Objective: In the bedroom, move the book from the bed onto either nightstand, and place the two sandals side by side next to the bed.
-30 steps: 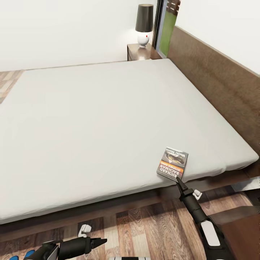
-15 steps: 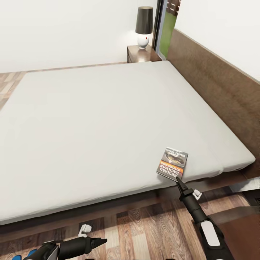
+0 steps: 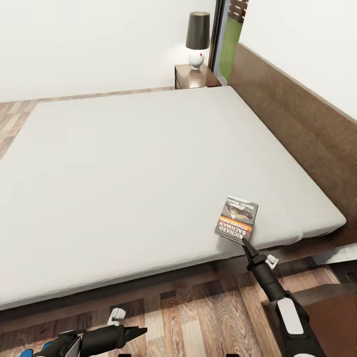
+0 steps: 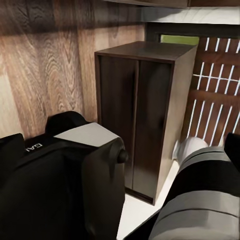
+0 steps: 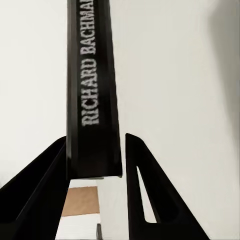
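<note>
Right gripper point(image 5: 107, 165), two black tapered fingers, straddles the spine of the thin dark paperback book point(image 3: 237, 218) with white author lettering; the jaws are closed on the book and hold it. The book is held just above the bed, near the off-white mattress point(image 3: 139, 163) edge closest to the robot, so the next step is to carry it to a nightstand. Open mattress lies beyond; the glossy brown nightstand point(image 3: 194, 77) stands far across. The left gripper point(image 3: 135, 331) idles low, its state unclear.

The book point(image 3: 237, 219), held just above the bed near its front edge, reads "RICHARD BACHMAN" in white along its dark spine point(image 5: 94, 90) and again on its cover; the smaller cover lines are illegible.
</note>
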You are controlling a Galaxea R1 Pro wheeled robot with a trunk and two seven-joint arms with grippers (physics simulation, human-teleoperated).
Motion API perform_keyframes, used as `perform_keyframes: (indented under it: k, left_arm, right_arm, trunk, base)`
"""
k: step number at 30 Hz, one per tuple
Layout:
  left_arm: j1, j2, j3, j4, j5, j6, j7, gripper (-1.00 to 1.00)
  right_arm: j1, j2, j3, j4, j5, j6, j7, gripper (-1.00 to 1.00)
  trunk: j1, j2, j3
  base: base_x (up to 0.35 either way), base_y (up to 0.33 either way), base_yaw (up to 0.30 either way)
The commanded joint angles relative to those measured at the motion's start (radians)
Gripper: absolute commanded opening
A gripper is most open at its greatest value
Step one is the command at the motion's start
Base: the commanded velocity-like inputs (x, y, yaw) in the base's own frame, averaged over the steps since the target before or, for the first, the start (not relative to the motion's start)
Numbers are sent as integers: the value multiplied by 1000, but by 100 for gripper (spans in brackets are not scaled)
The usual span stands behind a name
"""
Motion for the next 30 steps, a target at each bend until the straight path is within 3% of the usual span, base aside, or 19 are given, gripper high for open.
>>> perform_keyframes:
  k: [1,5,7,9,10,13,14,18,21,24,30]
  left_arm:
    - [0,0,9,-1,-9,10,-5,100]
    - [0,0,9,0,-9,10,-4,100]
    - [0,0,9,0,-9,10,-5,100]
    - [0,0,9,0,-9,10,-5,100]
    - [0,0,9,0,-9,10,-4,100]
    - [0,0,9,0,-9,9,-4,100]
    - [0,0,8,0,-9,9,-3,100]
    - [0,-1,8,0,-9,9,-3,100]
    - [0,0,9,0,-9,8,-5,100]
    - [1,-1,8,0,-9,9,-5,100]
    - [1,0,8,0,-9,10,-6,100]
  right_arm:
    - [-1,1,13,-25,1,9,1,-100]
    - [0,0,119,-113,7,37,1,-100]
    - [0,0,195,-138,8,70,1,-100]
    - [0,-1,304,-151,9,120,1,-100]
    - [0,-1,327,-152,9,131,1,-100]
    - [0,-1,480,-156,8,195,1,-100]
    - [0,-1,513,-157,8,208,1,-100]
    - [0,-2,560,-158,9,237,1,-100]
    - [0,-2,634,-159,9,258,4,-100]
    - [0,-2,679,-160,9,257,27,-100]
    - [1,-2,688,-156,8,252,57,-100]
  trunk:
    - [-4,7,3]
    - [-19,35,15]
    - [-27,49,21]
    - [-35,63,28]
    - [-38,70,31]
    - [-50,91,40]
    - [-54,98,43]
    - [-69,126,56]
    - [-81,147,65]
    - [-92,168,75]
    - [-115,210,94]
  base:
    - [0,0,0]
    - [0,0,0]
    - [0,0,0]
    - [0,0,0]
    - [0,0,0]
    - [0,0,0]
    - [0,0,0]
    - [0,0,0]
    - [0,0,0]
    - [0,0,0]
    - [0,0,0]
